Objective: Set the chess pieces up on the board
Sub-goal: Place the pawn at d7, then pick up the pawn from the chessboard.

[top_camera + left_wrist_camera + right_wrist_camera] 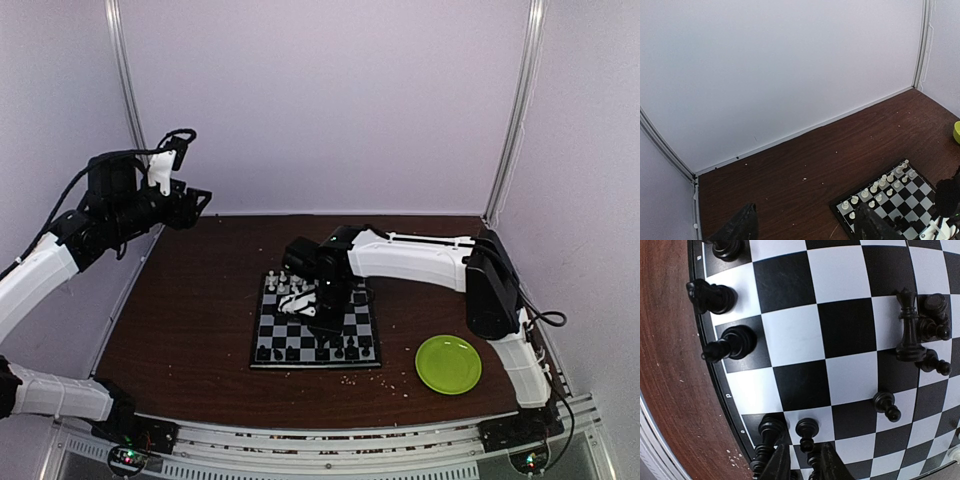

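step: right gripper (802,456) sits low over the board (845,325), at the black ranks on the near edge
right jaws: narrow gap, black pawn (807,430) upright between them; cannot tell if they touch it
left jaws: left gripper (807,231) wide apart, empty, raised over the far-left table (190,320)
pieces: black row (732,342) stands along the rim, toppled black cluster (917,327) lies mid-board, white pieces (875,187) stand on the far ranks
do well: probably part the jaws evenly and lift straight up; neighbouring pieces stand just beside the jaws and could tip
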`<state>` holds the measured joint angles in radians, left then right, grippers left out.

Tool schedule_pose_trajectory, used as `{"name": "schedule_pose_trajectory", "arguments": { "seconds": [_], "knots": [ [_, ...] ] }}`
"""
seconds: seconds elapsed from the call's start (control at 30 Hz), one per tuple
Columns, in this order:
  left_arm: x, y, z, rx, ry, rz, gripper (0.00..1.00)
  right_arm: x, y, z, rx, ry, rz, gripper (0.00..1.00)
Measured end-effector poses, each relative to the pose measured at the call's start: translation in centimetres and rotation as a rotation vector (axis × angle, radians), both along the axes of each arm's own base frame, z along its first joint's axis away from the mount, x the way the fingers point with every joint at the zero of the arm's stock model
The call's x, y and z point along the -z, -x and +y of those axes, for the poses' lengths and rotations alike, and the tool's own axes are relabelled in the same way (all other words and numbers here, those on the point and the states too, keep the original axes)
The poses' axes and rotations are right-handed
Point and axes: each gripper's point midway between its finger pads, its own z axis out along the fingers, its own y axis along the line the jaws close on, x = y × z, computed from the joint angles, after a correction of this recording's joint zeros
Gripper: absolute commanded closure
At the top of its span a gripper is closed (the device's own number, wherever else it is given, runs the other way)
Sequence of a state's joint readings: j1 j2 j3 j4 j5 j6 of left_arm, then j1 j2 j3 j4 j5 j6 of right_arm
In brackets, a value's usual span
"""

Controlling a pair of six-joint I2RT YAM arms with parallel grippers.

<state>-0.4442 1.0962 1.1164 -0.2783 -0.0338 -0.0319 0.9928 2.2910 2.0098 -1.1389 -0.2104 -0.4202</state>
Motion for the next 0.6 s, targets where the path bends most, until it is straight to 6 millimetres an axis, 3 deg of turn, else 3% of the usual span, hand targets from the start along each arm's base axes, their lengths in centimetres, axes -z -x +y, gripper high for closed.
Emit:
{"name": "schedule_pose_trajectory", "arguments": {
  "seconds": [0.17,0.3,0.47,0.6],
  "knots": [
    [1.4,-0.7,-0.4,0.004,-0.025,0.033,0.38,-1.3,0.2,-0.4,0.007,-0.023,0.029,0.74],
    [4.7,-1.8,-1.7,0.036,-0.070,0.141,0.41,-5.0,0.0,-1.5,0.030,-0.105,0.052,0.73],
    [9.0,-2.1,-5.5,0.140,-0.142,0.301,0.49,-10.7,-0.6,-6.1,0.103,-0.237,0.036,0.73],
    [13.0,-0.7,-10.0,0.273,-0.213,0.425,0.55,-12.7,-1.0,-10.4,0.177,-0.331,0.011,0.73]
  ]
}}
